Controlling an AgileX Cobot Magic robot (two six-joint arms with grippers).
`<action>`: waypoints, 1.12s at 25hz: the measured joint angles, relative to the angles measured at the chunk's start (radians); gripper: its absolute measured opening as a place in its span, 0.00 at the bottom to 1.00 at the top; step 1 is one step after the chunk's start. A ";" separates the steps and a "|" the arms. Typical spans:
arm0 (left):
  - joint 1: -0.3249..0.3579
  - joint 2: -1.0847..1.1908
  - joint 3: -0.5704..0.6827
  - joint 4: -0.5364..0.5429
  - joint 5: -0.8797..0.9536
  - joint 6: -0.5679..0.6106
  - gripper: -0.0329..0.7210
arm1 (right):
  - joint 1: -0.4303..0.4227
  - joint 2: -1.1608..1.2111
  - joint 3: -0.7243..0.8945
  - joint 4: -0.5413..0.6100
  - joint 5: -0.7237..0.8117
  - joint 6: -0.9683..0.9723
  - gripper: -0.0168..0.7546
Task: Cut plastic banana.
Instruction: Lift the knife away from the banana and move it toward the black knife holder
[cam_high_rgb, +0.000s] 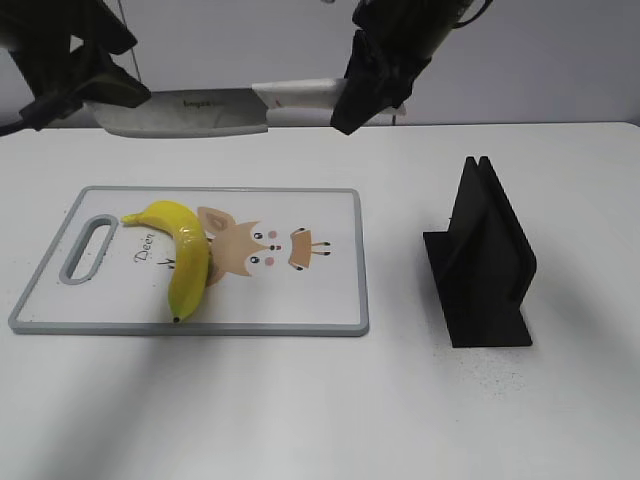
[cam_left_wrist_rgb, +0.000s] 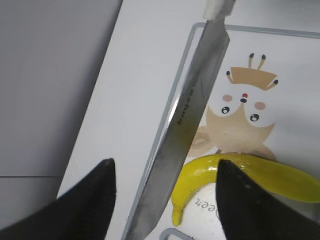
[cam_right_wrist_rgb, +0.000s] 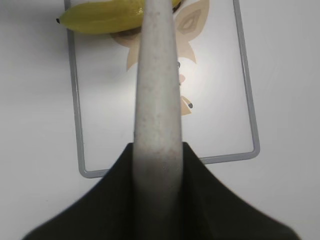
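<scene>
The plastic banana (cam_high_rgb: 185, 255) lies on the left part of the cutting board (cam_high_rgb: 300, 300), stem toward the board's handle hole. My right gripper (cam_high_rgb: 375, 80) is shut on the white handle of a knife (cam_high_rgb: 190, 110) and holds it level, high above the board, with the blade pointing left. My left gripper (cam_high_rgb: 100, 90) is open at the blade's tip. In the left wrist view the blade (cam_left_wrist_rgb: 190, 115) runs between the spread fingers (cam_left_wrist_rgb: 165, 162) without touching them, with the banana (cam_left_wrist_rgb: 250, 175) below. The right wrist view shows the handle (cam_right_wrist_rgb: 157, 100), my right gripper (cam_right_wrist_rgb: 157, 150) and the banana (cam_right_wrist_rgb: 100, 17).
A black knife stand (cam_high_rgb: 485, 260) stands on the white table right of the board. The board carries a cartoon deer print (cam_high_rgb: 255, 250) and shows in the right wrist view (cam_right_wrist_rgb: 220, 100).
</scene>
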 joint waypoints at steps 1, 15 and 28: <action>0.000 -0.010 0.000 0.000 -0.004 -0.001 0.84 | 0.000 -0.009 0.001 0.000 0.000 0.000 0.26; 0.025 -0.255 0.000 -0.018 -0.074 -0.201 0.83 | 0.000 -0.132 0.024 -0.022 -0.002 0.090 0.26; 0.137 -0.409 0.001 -0.001 0.026 -0.571 0.83 | 0.000 -0.239 0.051 -0.150 -0.001 0.431 0.26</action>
